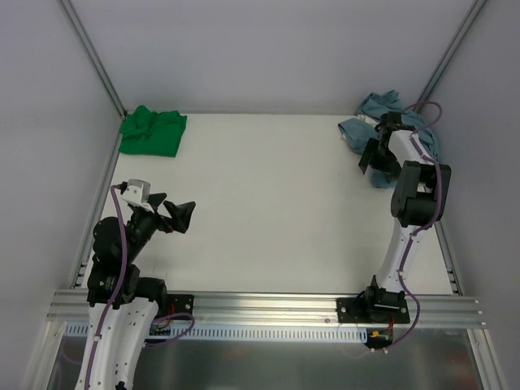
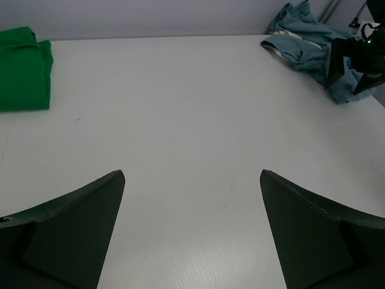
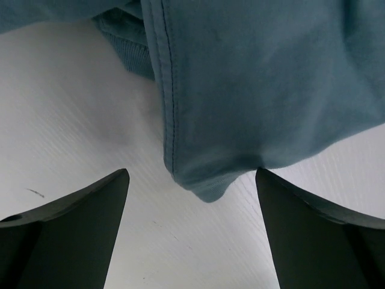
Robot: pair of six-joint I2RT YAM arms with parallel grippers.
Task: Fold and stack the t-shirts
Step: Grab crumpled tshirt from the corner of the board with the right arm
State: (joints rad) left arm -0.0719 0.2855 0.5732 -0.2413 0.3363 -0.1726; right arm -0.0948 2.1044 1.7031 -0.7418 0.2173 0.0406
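Spread wide, the right gripper (image 3: 191, 174) hangs over a hem of the crumpled blue-grey tee (image 3: 258, 84) at the table's (image 1: 268, 203) far right corner, likely needing to pinch it and drag it flat; the left gripper (image 2: 192, 174) waits, likewise parted, the green tee (image 1: 152, 130) lies folded far left, and no cream one shows.

**Colours: green tee, blue-grey tee, white table**

Green t-shirt (image 1: 152, 132) at 11 o'clock: solid bright green. Blue-grey t-shirt (image 1: 375, 106) at 1 o'clock: plain dusty teal-blue, same-colour seam stitching, whitish strip along one fold. Table (image 1: 268, 203): plain white, one tiny dark fleck in the right wrist view. Left gripper (image 2: 191, 174) and right gripper (image 3: 192, 170): matte black fingers. Left arm (image 1: 114, 333) and right arm (image 1: 400, 244): white with black joints. Cables (image 1: 119, 231): purple. Walls (image 1: 268, 49): pale grey.
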